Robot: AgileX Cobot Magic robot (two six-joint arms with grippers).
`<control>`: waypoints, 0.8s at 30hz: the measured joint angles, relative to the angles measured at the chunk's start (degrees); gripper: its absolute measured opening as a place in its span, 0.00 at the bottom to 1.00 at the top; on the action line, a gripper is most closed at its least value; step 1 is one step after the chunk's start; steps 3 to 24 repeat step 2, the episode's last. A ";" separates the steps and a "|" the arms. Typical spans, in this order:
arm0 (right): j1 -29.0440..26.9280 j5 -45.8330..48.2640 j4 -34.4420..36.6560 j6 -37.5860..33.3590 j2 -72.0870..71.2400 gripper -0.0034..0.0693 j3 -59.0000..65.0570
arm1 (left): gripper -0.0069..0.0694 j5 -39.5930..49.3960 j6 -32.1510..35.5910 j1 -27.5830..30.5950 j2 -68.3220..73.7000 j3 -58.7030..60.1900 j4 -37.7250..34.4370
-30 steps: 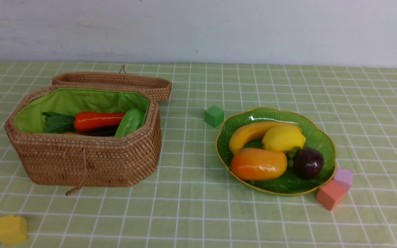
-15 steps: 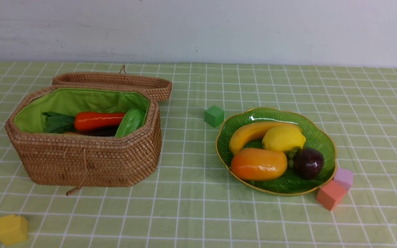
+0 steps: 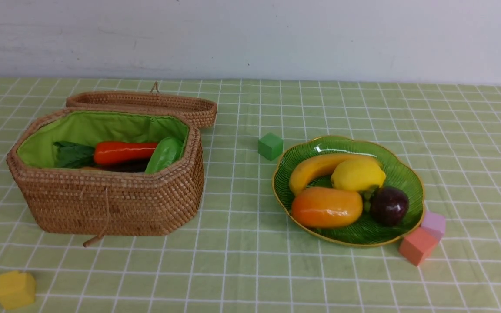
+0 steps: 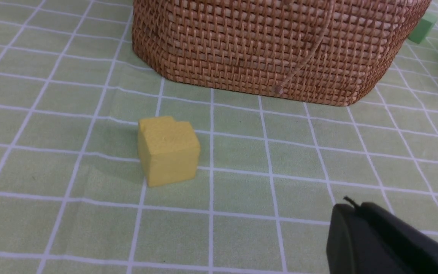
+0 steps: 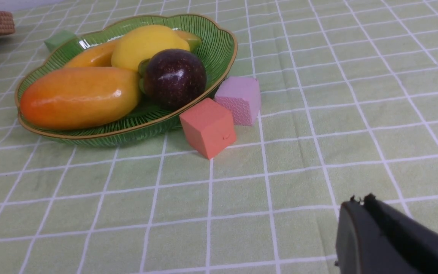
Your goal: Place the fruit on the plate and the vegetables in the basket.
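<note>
- Nothing on the table has moved since the earlier frames: the front view matches them item for item, and you see neither arm in it.
- Your yellow cube [image 3: 15, 289] sits alone at the near left, well apart from the basket [image 3: 107, 204]; it is no part of the sorting.
- Your left gripper [image 4: 356, 213] shows only as a dark tip at the edge of its wrist view, low over the cloth near that cube; its jaws are pressed together and hold nothing.
- Inside the basket you can see the carrot [image 3: 124, 152] with its leaves, the gourd [image 3: 163, 154] leaning on the lining, and a dark shape under them that is likely the eggplant; the potato is hidden, so you cannot confirm it.
- Your lid [image 3: 146, 104] lies open behind the basket.
- Between basket and plate stands a green cube [image 3: 270, 146], just beside the plate's [image 3: 400, 174] rim.
- On the plate lie the banana [image 3: 309, 169], lemon [image 3: 357, 174], mango [image 3: 326, 208] and mangosteen [image 3: 389, 205], all touching.
- A red cube [image 3: 416, 245] and pink cube [image 3: 434, 224] rest against the plate's near right edge.
- Your right gripper [image 5: 359, 217] also sits low and clear of the plate, jaws together, empty.
- With nothing changing and both arms withdrawn, you can judge the task finished, or as good as.
</note>
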 joint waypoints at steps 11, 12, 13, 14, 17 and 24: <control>0.00 0.00 0.00 0.00 0.00 0.08 0.00 | 0.08 0.00 0.00 0.00 0.00 0.00 0.00; 0.00 0.00 0.00 0.00 0.00 0.08 0.00 | 0.08 0.00 0.00 0.00 0.00 0.00 0.00; 0.00 0.00 0.00 0.00 0.00 0.08 0.00 | 0.08 0.00 0.00 0.00 0.00 0.00 0.00; 0.00 0.00 0.00 0.00 0.00 0.08 0.00 | 0.08 0.00 0.00 0.00 0.00 0.00 0.00; 0.00 0.00 0.00 0.00 0.00 0.08 0.00 | 0.08 0.00 0.00 0.00 0.00 0.00 0.00; 0.00 0.00 0.00 0.00 0.00 0.08 0.00 | 0.08 0.00 0.00 0.00 0.00 0.00 0.00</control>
